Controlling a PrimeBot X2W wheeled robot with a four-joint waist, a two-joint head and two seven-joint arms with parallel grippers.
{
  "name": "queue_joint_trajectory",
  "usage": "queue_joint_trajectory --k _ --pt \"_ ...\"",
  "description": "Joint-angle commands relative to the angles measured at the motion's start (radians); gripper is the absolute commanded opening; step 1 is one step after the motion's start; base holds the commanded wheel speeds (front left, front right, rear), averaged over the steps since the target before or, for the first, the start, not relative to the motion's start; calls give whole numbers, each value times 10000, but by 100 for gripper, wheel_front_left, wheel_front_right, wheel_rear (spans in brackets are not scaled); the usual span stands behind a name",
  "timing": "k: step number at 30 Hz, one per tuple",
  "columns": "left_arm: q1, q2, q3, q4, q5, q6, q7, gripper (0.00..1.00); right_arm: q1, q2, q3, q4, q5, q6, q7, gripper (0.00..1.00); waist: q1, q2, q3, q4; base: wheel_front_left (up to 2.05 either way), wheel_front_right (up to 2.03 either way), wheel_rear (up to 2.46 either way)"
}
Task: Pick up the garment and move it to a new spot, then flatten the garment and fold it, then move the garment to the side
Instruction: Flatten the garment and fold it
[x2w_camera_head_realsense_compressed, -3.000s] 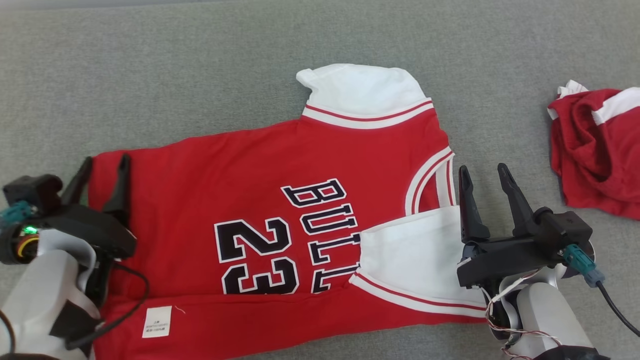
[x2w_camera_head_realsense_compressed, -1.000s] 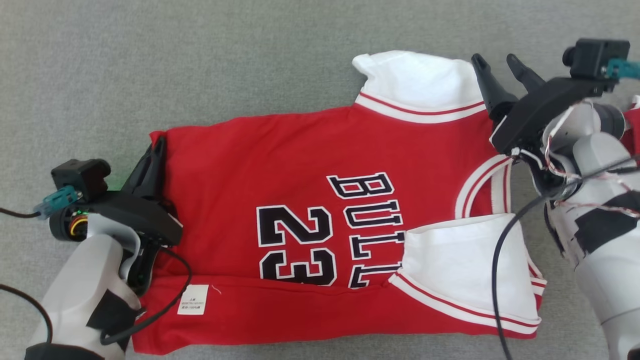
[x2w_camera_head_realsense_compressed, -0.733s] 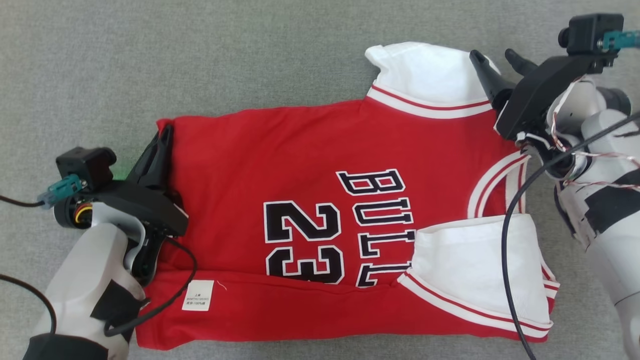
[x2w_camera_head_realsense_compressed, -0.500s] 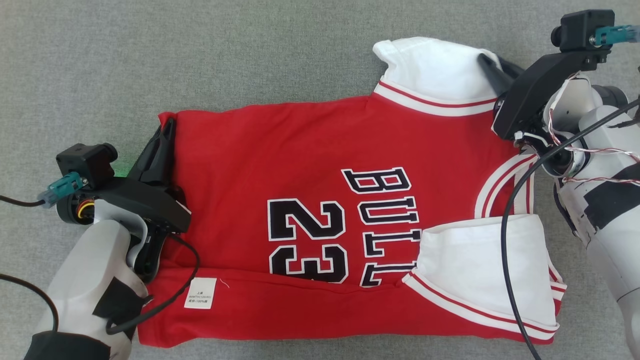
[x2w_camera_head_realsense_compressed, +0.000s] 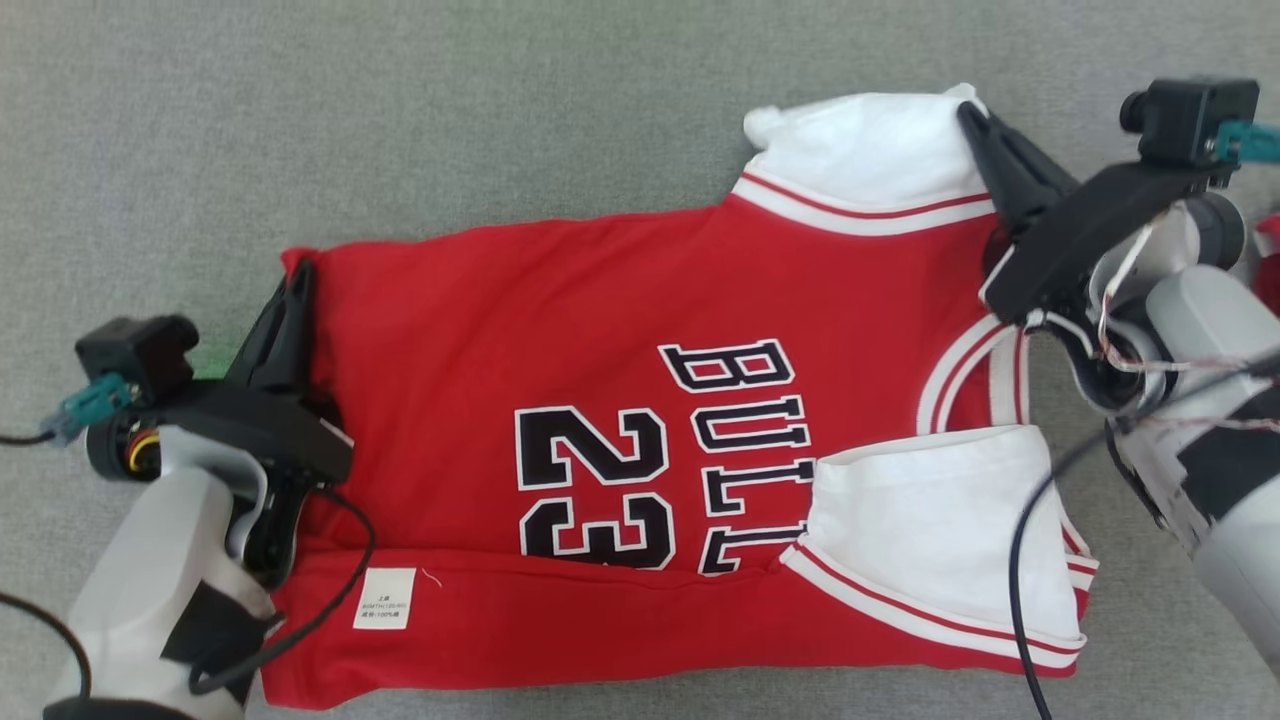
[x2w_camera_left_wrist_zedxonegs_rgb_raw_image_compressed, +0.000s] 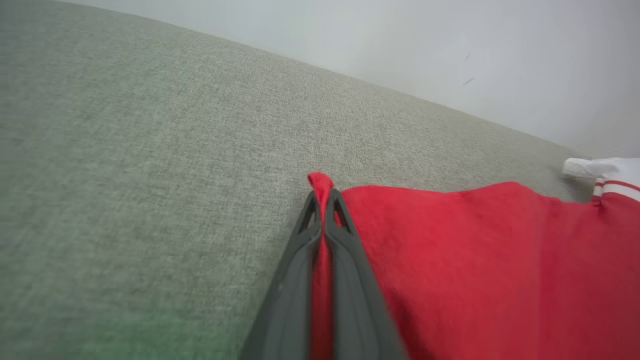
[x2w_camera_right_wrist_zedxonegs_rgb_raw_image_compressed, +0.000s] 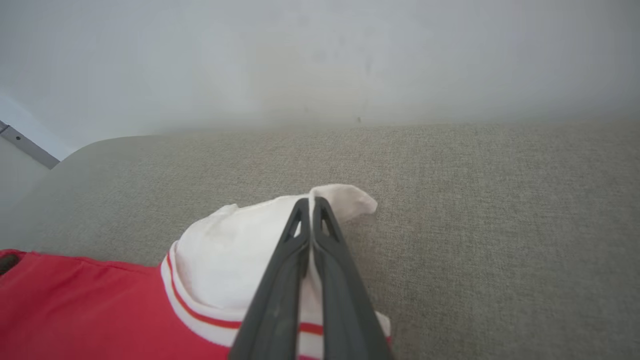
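Jersey (x2w_camera_head_realsense_compressed: 560, 330), red with white sleeves, lies spread on the grey bench (x2w_camera_head_realsense_compressed: 400, 120), its near side folded over and the near sleeve (x2w_camera_head_realsense_compressed: 930, 510) lying across the front. My left pincer (x2w_camera_left_wrist_zedxonegs_rgb_raw_image_compressed: 322, 197) is clenched on the red hem corner, and my right pincer (x2w_camera_right_wrist_zedxonegs_rgb_raw_image_compressed: 311, 205) is clenched on the edge of the far sleeve (x2w_camera_head_realsense_compressed: 860, 140).

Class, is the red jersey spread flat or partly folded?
Partly folded: the jersey has its near edge turned over, exposing the label; a white sleeve overlaps the lettering.
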Motion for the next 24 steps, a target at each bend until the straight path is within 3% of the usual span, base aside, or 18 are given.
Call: queue_joint_trajectory --k 1,12,24 --pt "474 80 131 -49 53 -2 7 0 352 -348 342 -585 187 -4 -411 0 -1 -1 -168 -113 0 0 0" --pt "1491 143 351 -688 161 -2 2 0 1757 -1708 1974 -2364 793 -4 -1574 0 -1 -1 -849 -166 0 0 0" --pt "2349 366 463 -1139 52 -2 2 0 3176 -2110 2435 -2821 1224 -4 -2493 0 -1 -1 -1531 -277 0 0 0"
